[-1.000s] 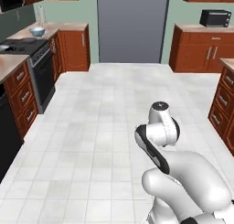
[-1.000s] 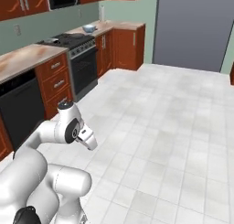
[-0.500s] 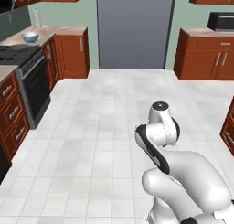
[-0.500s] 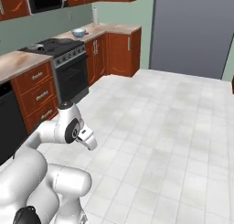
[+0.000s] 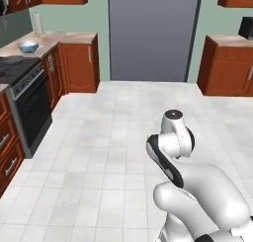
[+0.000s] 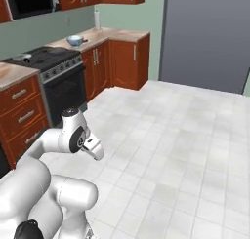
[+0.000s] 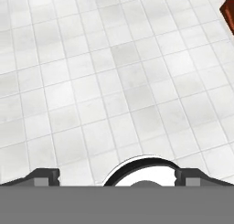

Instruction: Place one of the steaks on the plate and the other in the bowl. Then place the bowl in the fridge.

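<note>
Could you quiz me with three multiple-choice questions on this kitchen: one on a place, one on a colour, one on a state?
1. Where is the bowl?
A. on the floor
B. on the counter past the stove
C. in the tool

2. What colour are the cabinets?
A. white
B. blue
C. reddish brown

3. How is the oven?
A. closed
B. wide open
C. lying on its side

Answers: 1 B, it sits on the countertop beside the paper towel roll. 2 C, every door is red-brown wood. 3 A, its dark front stands upright and flat.
</note>
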